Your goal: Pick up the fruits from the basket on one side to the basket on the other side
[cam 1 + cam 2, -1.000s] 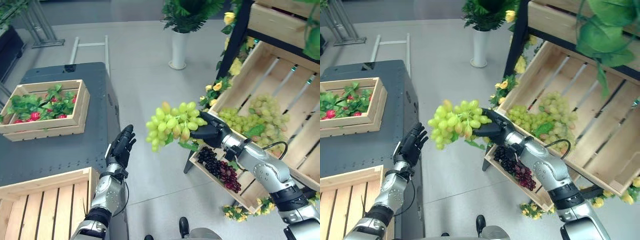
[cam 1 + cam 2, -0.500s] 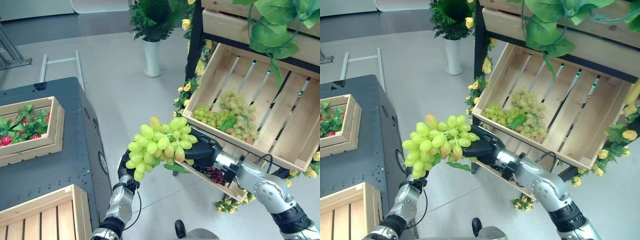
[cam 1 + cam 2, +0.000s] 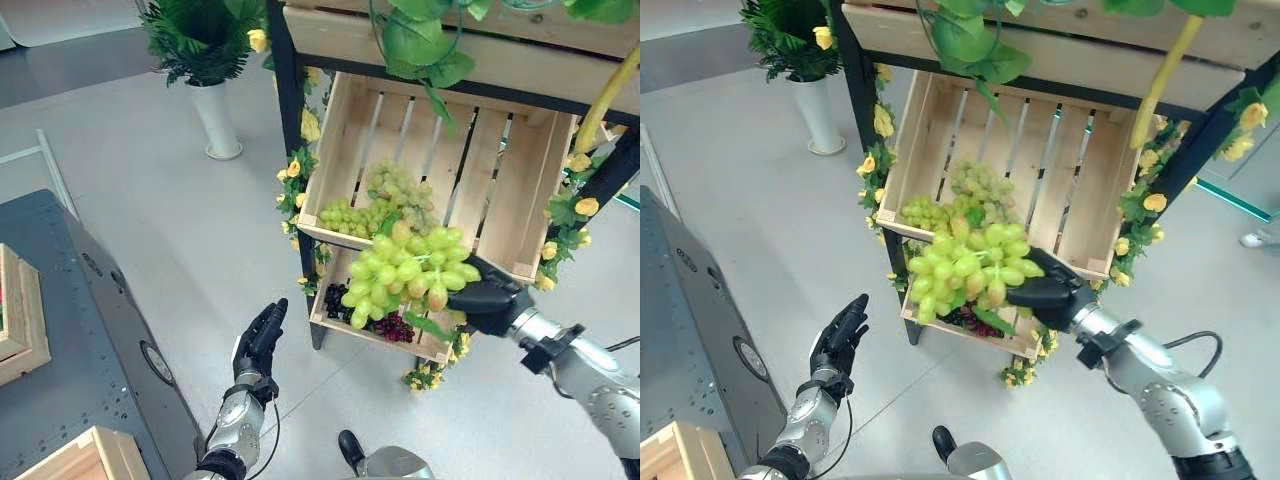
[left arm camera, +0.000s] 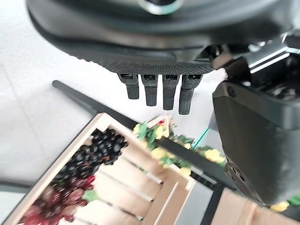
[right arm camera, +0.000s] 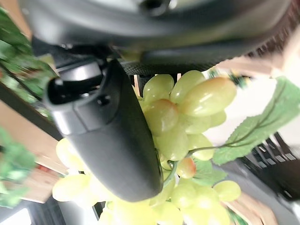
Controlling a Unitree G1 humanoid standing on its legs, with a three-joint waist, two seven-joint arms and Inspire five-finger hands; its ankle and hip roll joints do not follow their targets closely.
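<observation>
Right hand (image 3: 1048, 297) outstretched, fingers clasping green grape bunch (image 3: 965, 270) (long axis level, tip pointing leftward) before the lower crate's (image 3: 370, 333) front edge, left hand (image 3: 259, 340) raised, fingers straight, holding nothing.

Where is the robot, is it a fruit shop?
Probably a mock fruit stall set up indoors: slanted wooden crates on a black rack hold green grapes and dark grapes, trimmed with yellow flowers, on a plain grey floor.
</observation>
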